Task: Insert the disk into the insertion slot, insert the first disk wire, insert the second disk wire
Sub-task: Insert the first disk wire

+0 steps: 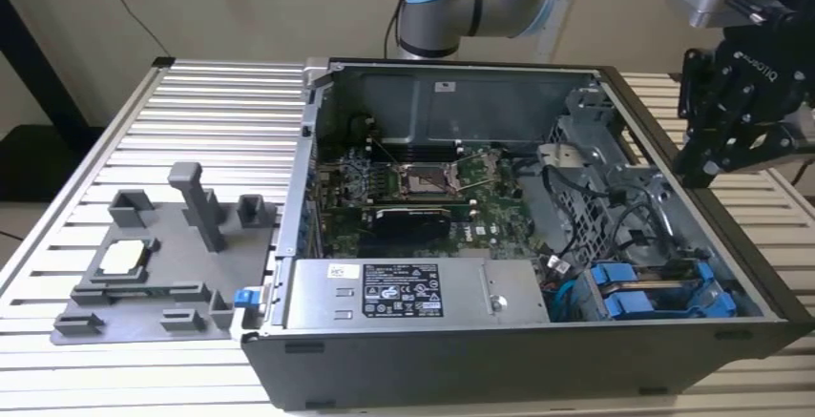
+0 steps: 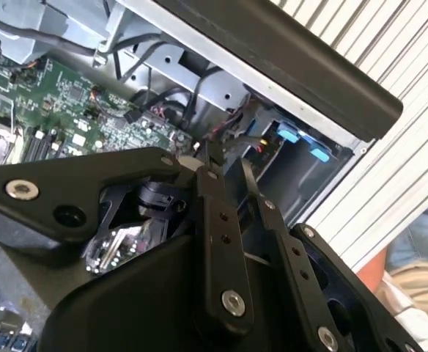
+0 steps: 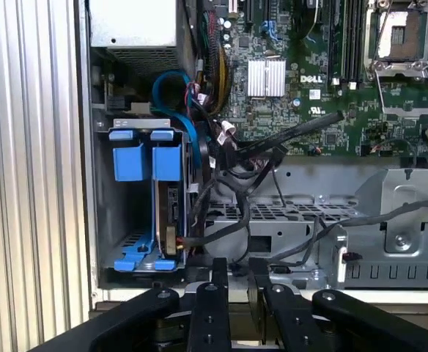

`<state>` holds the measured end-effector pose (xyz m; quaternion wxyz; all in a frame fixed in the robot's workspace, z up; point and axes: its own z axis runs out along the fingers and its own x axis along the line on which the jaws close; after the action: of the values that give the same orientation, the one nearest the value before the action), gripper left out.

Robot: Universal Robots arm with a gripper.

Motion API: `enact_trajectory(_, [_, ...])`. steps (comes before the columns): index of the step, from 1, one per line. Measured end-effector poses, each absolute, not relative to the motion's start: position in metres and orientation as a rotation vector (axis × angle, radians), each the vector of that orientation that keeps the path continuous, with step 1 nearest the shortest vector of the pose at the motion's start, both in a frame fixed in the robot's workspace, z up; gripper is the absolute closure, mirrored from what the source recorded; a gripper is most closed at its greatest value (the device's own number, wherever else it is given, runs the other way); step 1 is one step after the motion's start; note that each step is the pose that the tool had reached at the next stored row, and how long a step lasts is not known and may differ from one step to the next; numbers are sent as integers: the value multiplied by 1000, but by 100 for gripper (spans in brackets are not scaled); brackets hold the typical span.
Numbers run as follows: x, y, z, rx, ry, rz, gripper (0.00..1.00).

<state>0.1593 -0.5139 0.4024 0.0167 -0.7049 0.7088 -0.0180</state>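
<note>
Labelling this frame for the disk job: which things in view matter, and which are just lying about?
Job: gripper, over the case edge; disk in blue carrier, seated in the insertion slot; black cables beside it.
Lying about: other blue carrier; power-supply box; motherboard; grey fixture tray on the table.

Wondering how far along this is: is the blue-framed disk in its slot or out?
In: the disk sits inside the grey insertion slot, beside another blue carrier.
</note>
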Motion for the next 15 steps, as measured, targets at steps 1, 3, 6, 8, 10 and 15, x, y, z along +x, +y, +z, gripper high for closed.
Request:
enact_trajectory(1, [156, -514, 402, -2191, 2203, -56, 74])
enact_trajectory(3, [148, -514, 402, -2191, 2203, -58, 74])
enact_trajectory(6, [135, -514, 402, -2189, 2201, -64, 74])
enact_trajectory(8, [130, -514, 402, -2191, 2200, -72, 74])
enact_trajectory(10, [125, -514, 402, -2194, 2200, -81, 74])
enact_trajectory(15, [112, -514, 401, -2201, 2199, -104, 74])
